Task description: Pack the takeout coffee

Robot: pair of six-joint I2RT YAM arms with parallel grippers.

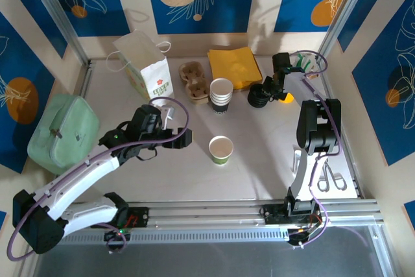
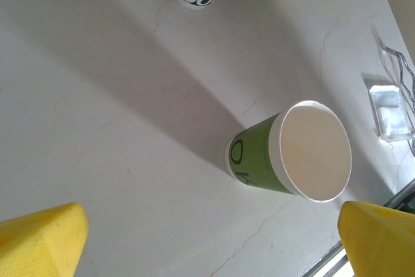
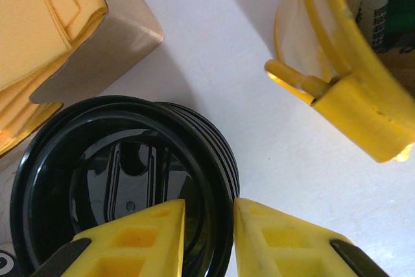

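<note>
**Overhead view:** the left arm (image 1: 84,173) stretches from the lower left corner toward the middle of the table (image 1: 272,160), its wrist turned to the right. The left gripper (image 1: 186,139) hangs with its jaws spread wide and nothing between them, just left of the green paper cup (image 1: 221,150). We see that cup standing upright and lidless at the centre of the frame, apart from both grippers.

The right arm (image 1: 311,134) rises along the right side and folds leftward near the top. In its wrist view, the right gripper (image 3: 209,225) sits at the stack of black lids (image 3: 117,180). Its yellow fingers (image 3: 149,238) stand close together astride the rim of the top lid. We cannot tell whether they pinch it.

- **Above the green cup:** a stack of lidless cups (image 1: 221,93), with a cardboard cup carrier (image 1: 193,79) to its left.
- **Along the top:** a white paper bag (image 1: 146,66) and yellow napkins (image 1: 233,66).
- **Left edge:** a pale green pouch (image 1: 61,128).
- **Right of the lids, wrist view:** a yellow plastic object (image 3: 363,115).
</note>
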